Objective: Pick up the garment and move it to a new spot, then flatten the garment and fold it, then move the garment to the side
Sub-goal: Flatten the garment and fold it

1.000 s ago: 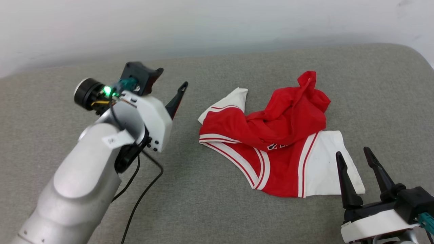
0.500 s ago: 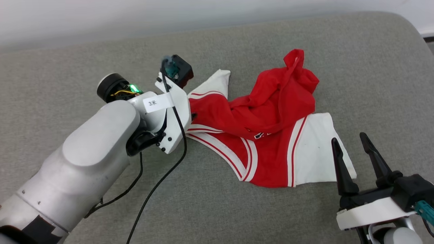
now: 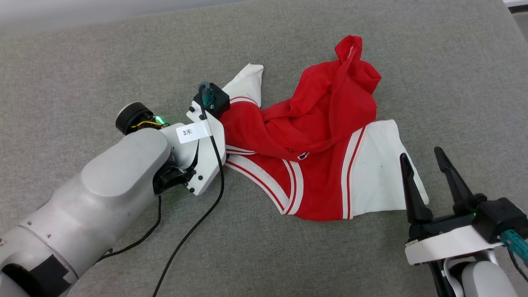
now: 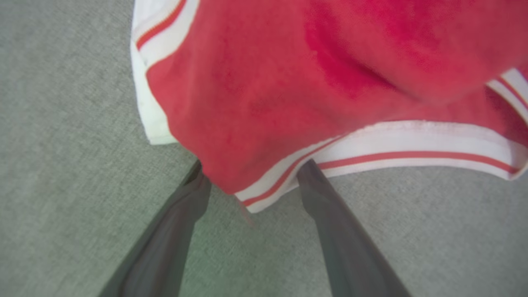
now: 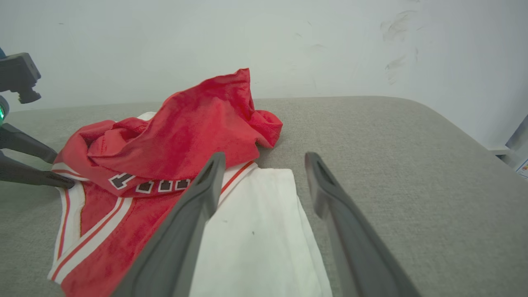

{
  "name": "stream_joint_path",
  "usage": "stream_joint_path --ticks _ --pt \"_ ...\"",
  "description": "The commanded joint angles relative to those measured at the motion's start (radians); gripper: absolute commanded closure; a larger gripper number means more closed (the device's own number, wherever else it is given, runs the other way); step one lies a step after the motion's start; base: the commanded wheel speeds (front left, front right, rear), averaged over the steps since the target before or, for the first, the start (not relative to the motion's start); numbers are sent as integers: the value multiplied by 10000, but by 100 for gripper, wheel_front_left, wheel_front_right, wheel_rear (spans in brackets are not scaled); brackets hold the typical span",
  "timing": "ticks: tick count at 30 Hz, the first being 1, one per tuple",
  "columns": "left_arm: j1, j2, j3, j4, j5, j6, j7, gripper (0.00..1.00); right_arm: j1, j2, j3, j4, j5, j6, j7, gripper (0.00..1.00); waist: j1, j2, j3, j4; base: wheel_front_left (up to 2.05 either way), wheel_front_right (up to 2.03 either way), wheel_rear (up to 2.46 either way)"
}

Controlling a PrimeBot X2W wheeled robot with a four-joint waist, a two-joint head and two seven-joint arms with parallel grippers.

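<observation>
The left gripper (image 4: 251, 165) stands wide, its two fingers straddling a striped corner of the garment (image 3: 326, 123), fingertips at the cloth's edge and not pinching it. The crumpled red cloth spreads ahead of it on the gray cushion (image 3: 103, 62). The right gripper (image 3: 420, 153) is also wide and empty. Its left finger is over the edge of the white sleeve (image 3: 371, 173), with the red heap ahead and to its left.
</observation>
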Motion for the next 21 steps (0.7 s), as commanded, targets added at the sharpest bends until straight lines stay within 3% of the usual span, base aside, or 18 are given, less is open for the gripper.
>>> stream_joint_path --ticks 1,2,3,4,5,15,21 --pt "206 -27 -423 154 -109 -10 -193 0 -134 51 -67 38 16 -11 -68 0 0 0 55 -11 0 0 0" --pt "142 -13 -516 162 -110 -9 -365 53 -134 56 -100 52 6 -11 -77 0 0 0 55 4 0 0 0" --pt "142 -13 -516 162 -110 -9 -365 53 -134 56 -100 52 6 -11 -77 0 0 0 55 4 0 0 0" --pt "83 3 -583 169 -102 -9 -536 94 -129 59 -129 65 -9 -11 -88 0 0 0 42 23 0 0 0" --pt "-58 47 -684 109 -124 -9 -911 100 -99 69 -169 101 -45 -11 -98 0 0 0 -32 82 0 0 0" --pt "66 767 -298 -583 -135 53 -3439 100 364 61 -419 279 -163 -11 -118 0 0 0 -963 625 0 0 0" --pt "711 1628 46 -1787 -160 769 -4230 100 785 7 -471 379 -184 -11 -92 0 0 0 -1605 1218 0 0 0"
